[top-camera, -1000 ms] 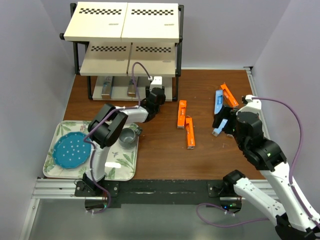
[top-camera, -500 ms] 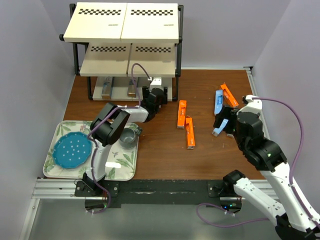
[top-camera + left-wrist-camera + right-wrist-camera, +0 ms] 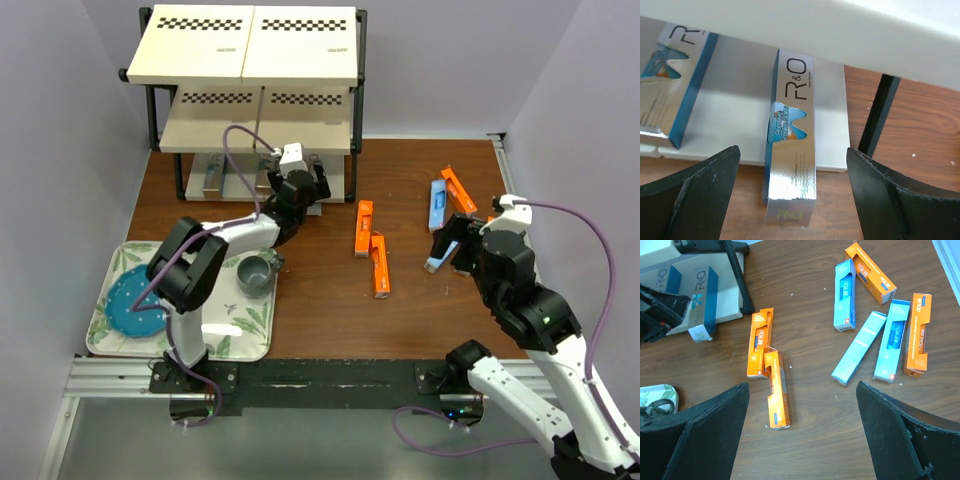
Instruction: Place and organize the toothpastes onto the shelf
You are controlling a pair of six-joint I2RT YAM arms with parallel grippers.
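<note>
The shelf (image 3: 250,60) stands at the back left. On its bottom board (image 3: 735,100) lie three shiny metallic toothpastes, one (image 3: 790,140) with its near end overhanging the front edge, the others (image 3: 675,85) to its left. My left gripper (image 3: 792,160) is open astride the overhanging box without touching it, and in the top view it (image 3: 290,185) sits at the shelf front. Two orange toothpastes (image 3: 760,342) (image 3: 776,390) lie mid-table. Light blue (image 3: 860,347) and orange (image 3: 917,335) ones are scattered at right. My right gripper (image 3: 802,387) hovers open above the table, empty.
A leaf-patterned tray (image 3: 250,340) at the near left carries a blue plate (image 3: 140,300) and a metal cup (image 3: 257,272). The shelf's black post (image 3: 877,115) stands right of the left gripper. Walls close in on both sides.
My left gripper has opened and let go of the metallic box on the bottom board, and its wrist swung a little left. The right arm shifted slightly.
</note>
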